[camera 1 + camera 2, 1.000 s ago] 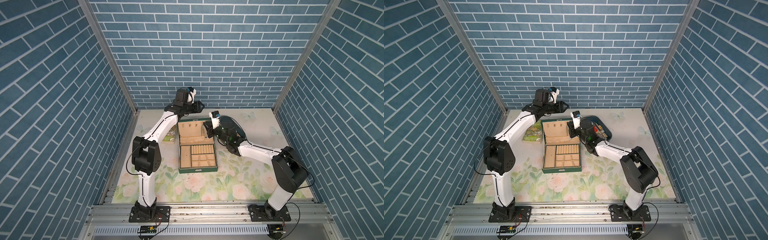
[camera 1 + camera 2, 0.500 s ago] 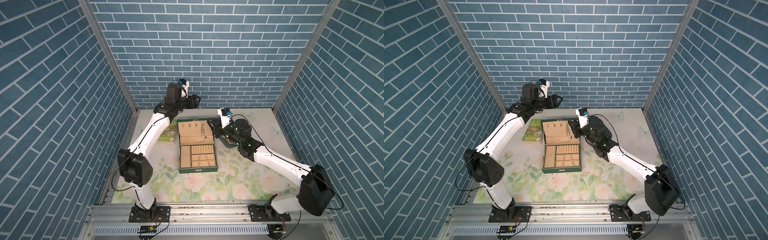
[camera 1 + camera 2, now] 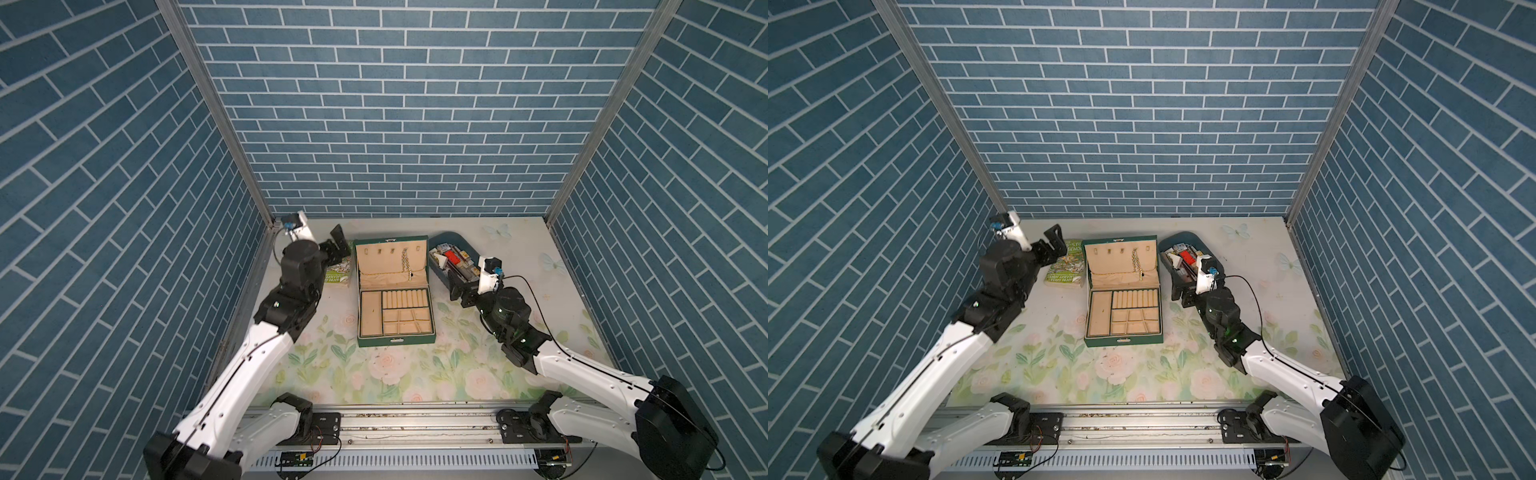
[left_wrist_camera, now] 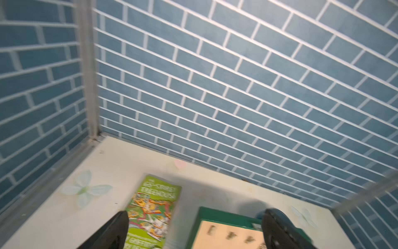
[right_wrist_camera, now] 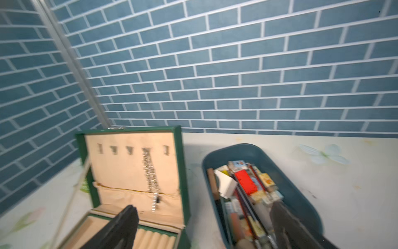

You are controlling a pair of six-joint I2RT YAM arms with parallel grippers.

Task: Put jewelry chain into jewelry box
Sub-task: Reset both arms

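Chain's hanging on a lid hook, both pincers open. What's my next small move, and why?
Probably stop and pull back the left pincer and right pincer: both are open, empty and clear of the jewelry chain, which hangs from a lid hook inside the open jewelry box.

Jewelry box [image 3: 395, 340]: matt green shell, lined in soft beige cloth. Chain [image 5: 149, 172]: shiny metal links. Tray [image 5: 301, 204]: smooth plastic. Book [image 4: 154, 200]: glossy paper cover.

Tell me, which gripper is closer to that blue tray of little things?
Right. The right gripper is at the tray's near end; the left gripper is beyond the jewelry box, by the green book.
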